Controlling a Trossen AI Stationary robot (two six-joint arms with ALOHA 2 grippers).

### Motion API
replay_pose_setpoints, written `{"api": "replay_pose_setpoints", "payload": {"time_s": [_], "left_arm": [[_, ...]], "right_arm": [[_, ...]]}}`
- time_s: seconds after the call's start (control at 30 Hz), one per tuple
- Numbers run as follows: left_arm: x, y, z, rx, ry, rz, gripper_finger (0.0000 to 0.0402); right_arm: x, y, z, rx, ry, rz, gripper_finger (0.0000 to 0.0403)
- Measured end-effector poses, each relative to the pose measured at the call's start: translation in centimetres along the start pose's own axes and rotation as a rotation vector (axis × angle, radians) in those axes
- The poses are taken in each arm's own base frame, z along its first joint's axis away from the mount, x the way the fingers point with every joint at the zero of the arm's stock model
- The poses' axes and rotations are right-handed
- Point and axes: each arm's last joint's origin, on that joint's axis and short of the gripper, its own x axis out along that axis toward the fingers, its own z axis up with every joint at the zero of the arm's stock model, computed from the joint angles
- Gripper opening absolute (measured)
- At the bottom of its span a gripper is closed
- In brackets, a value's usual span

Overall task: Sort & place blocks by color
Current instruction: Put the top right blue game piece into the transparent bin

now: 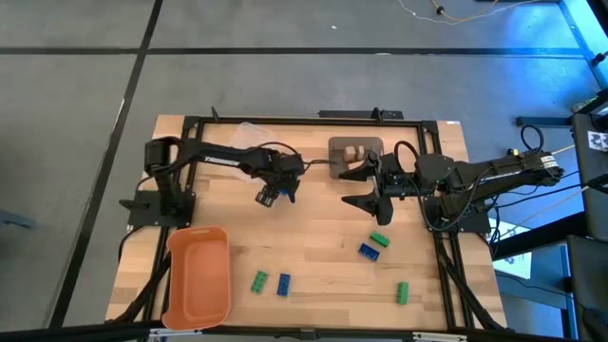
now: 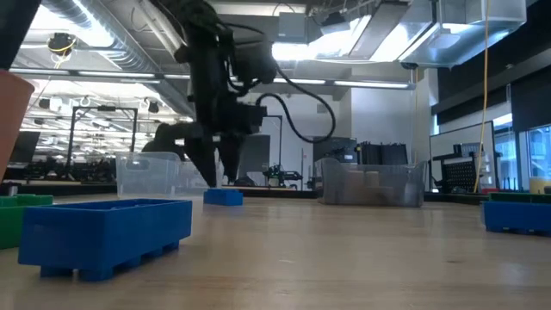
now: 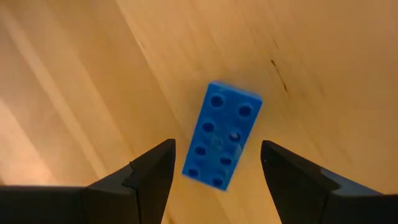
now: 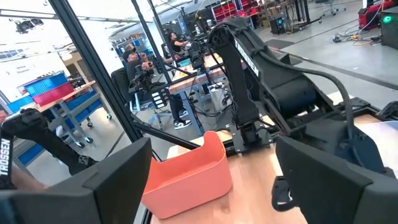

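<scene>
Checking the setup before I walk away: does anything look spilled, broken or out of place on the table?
Nothing stands out. Loose blocks lie scattered flat on the table, unsorted; the orange tray sits upright at its corner.

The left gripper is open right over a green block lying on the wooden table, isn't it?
Not quite: the block is blue, not green, as the left wrist view shows. The rest holds: the left gripper is open, its fingers on either side above the block, which lies flat on the wooden table.
</scene>
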Motion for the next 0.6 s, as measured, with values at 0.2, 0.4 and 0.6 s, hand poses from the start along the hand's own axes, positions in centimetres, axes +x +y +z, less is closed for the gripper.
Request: {"api": "replay_pose_setpoints", "payload": {"time_s": [0.2,0.4,0.6], "left_arm": [[2.0,0.1,0.0,0.046,0.025,-0.015,0.0229],[3.1,0.3,-0.5,0.025,0.053,-0.049,0.0229],[3.0,0.2,-0.6,-0.062,0.043,-0.077,0.0170]], "right_arm": [[0.0,0.0,0.0,0.003,0.000,0.000,0.0344],[0.0,0.0,0.0,0.006,0.000,-0.001,0.0344],[0.0,0.0,0.0,0.007,0.000,-0.001,0.0344]]}}
